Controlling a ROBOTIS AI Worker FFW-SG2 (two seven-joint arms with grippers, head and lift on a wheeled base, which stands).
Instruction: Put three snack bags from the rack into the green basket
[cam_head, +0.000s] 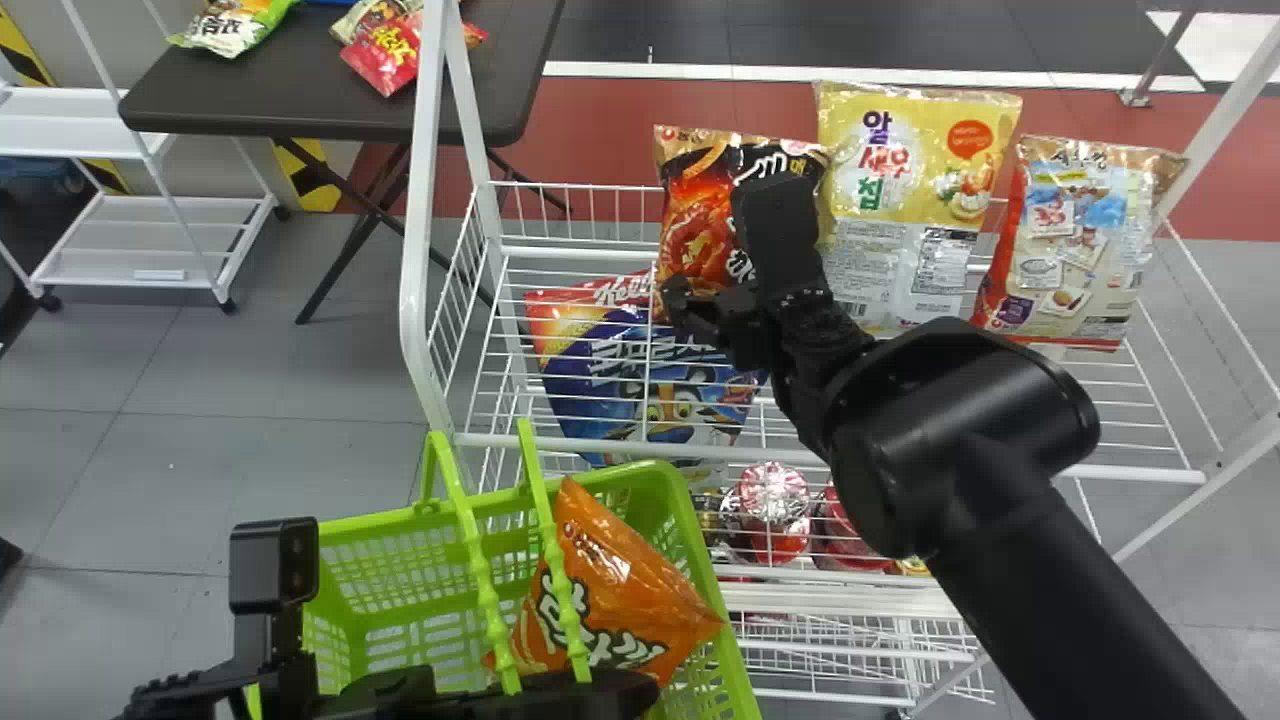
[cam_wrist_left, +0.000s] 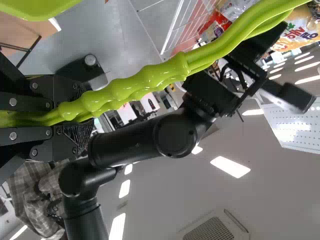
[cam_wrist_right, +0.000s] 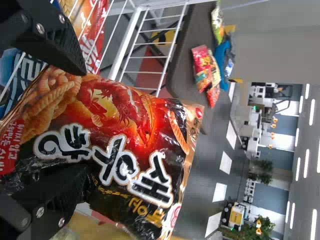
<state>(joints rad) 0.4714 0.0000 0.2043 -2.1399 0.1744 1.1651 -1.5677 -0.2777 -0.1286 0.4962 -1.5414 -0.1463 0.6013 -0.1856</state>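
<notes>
The right wrist view gives us the right claw (cam_wrist_right: 82, 127) with its jaws spread wide, the red bag (cam_wrist_right: 120, 140) between them. They stand near its two sides, and we cannot tell how firmly, if at all, they press. The red bag is upright on the rack (cam_head: 425, 250), right in front of that claw; the yellow bag (cam_head: 925, 150) stands just to the claw's right.

We judge the red bag light, puffy and slick, with brittle snacks inside: its film should crease and slide under a hard squeeze. We would close gently around the filled middle, as the top seam alone may slip or twist.

The head view gives us what the wrist close-up leaves out: the basket (cam_head: 655, 475), below and to the right claw's left, with an orange bag (cam_head: 640, 590) inside. Over that same spot, the right wrist camera covers part of the red bag's front. The left wrist view gives us the left claw (cam_wrist_left: 92, 117) clamped on the handles (cam_wrist_left: 150, 82).
</notes>
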